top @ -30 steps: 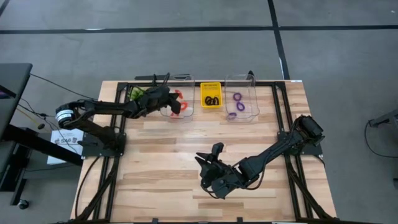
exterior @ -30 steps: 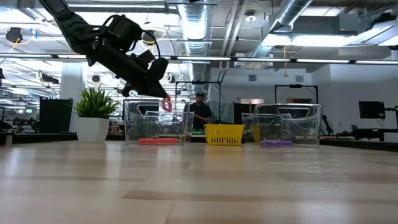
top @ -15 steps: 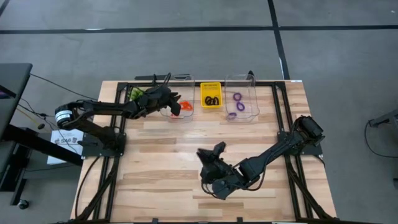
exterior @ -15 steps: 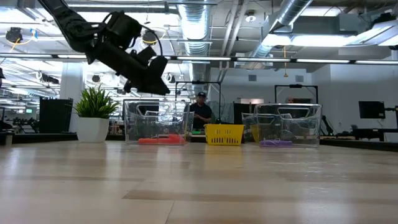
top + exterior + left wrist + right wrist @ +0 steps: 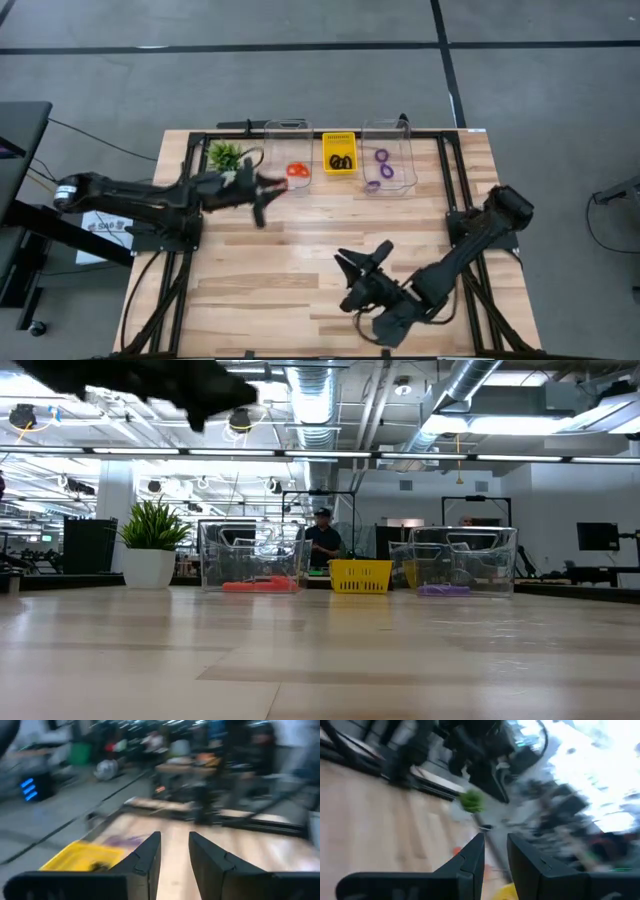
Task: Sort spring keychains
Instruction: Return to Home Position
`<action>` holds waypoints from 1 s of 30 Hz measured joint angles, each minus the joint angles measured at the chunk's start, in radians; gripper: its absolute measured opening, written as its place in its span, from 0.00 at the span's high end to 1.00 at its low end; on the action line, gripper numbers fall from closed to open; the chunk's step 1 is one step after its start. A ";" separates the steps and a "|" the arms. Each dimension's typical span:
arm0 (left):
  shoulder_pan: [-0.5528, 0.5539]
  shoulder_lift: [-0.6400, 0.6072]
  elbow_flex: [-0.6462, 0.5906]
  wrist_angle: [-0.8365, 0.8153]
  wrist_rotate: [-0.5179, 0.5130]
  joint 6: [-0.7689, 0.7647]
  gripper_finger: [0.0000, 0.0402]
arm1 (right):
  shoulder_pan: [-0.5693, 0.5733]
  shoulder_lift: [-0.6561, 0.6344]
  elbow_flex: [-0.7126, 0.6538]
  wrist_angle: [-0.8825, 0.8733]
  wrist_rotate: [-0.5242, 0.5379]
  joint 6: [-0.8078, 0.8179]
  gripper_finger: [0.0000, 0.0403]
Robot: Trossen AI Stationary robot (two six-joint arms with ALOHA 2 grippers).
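Grippers hang empty, fingers parted: black left gripper centre-left, right gripper lower centre. Red coiled keychains lie in clear plastic bin.

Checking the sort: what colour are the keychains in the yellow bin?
Black keychains; the high view shows them best.

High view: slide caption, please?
Spring keychains sorted by colour in three bins; left gripper and right gripper with empty jaws.

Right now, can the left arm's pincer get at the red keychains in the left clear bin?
Probably yes. The left pincer hangs open and empty just in front of the left clear bin. The bin's top is open, nothing stands between them, and the red keychains lie uncovered on its floor.
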 joint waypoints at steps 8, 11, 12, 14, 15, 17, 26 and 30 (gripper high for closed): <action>-0.208 -0.296 -0.209 -0.009 -0.029 0.053 0.75 | -0.044 -0.185 -0.004 -0.350 -0.396 0.419 0.82; -0.206 -0.389 -0.292 -0.009 -0.057 0.047 0.75 | -0.076 -0.239 -0.044 -0.355 -0.485 0.436 0.82; -0.202 -0.415 -0.316 -0.009 -0.063 0.040 0.75 | -0.088 -0.257 -0.058 -0.347 -0.527 0.435 0.82; -0.190 -0.458 -0.353 -0.010 -0.079 0.031 0.75 | -0.109 -0.298 -0.097 -0.323 -0.636 0.390 0.82; -0.183 -0.476 -0.367 -0.008 -0.085 0.031 0.75 | -0.119 -0.318 -0.119 -0.312 -0.714 0.346 0.82; -0.166 -0.504 -0.391 -0.008 -0.086 0.031 0.75 | -0.138 -0.351 -0.175 -0.253 -0.859 0.277 0.82; -0.037 -0.519 -0.467 -0.008 -0.152 -0.096 0.75 | -0.228 -0.546 -0.516 0.024 -0.967 0.198 0.82; 0.033 -0.514 -0.480 -0.047 -0.066 -0.144 0.75 | -0.257 -0.676 -0.698 0.179 -0.970 0.199 0.82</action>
